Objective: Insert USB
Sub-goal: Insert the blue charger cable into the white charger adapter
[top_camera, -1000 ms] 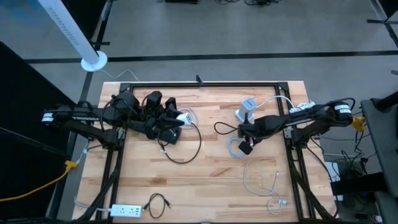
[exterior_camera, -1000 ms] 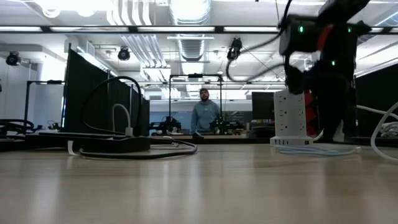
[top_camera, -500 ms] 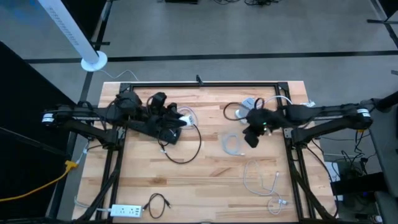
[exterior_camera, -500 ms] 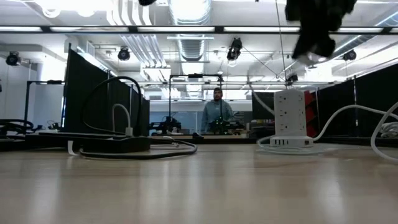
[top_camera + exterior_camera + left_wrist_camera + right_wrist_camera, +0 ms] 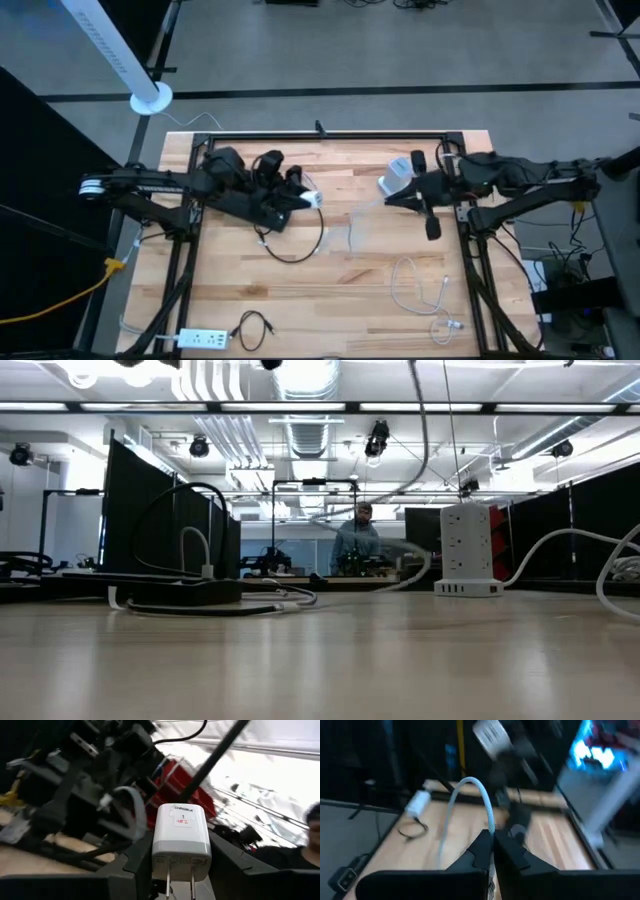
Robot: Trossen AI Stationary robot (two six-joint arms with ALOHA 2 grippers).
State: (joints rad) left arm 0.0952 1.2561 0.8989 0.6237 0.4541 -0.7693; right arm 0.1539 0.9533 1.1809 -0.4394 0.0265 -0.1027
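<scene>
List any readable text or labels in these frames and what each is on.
"1": printed on the white label of the white charger plug held in the left gripper.
Line above the "1": a short brand-like word on the same plug, too blurred to read for sure.
Red handwriting under the "1": illegible.
White power tower: no text legible.
Nothing else readable in the other views.

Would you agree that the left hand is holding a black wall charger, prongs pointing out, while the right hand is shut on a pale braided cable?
Not quite: the wall charger in the left hand is white, not black, as the left wrist view shows. The rest holds: its prongs point out, and the right hand is shut on the pale braided cable.
</scene>
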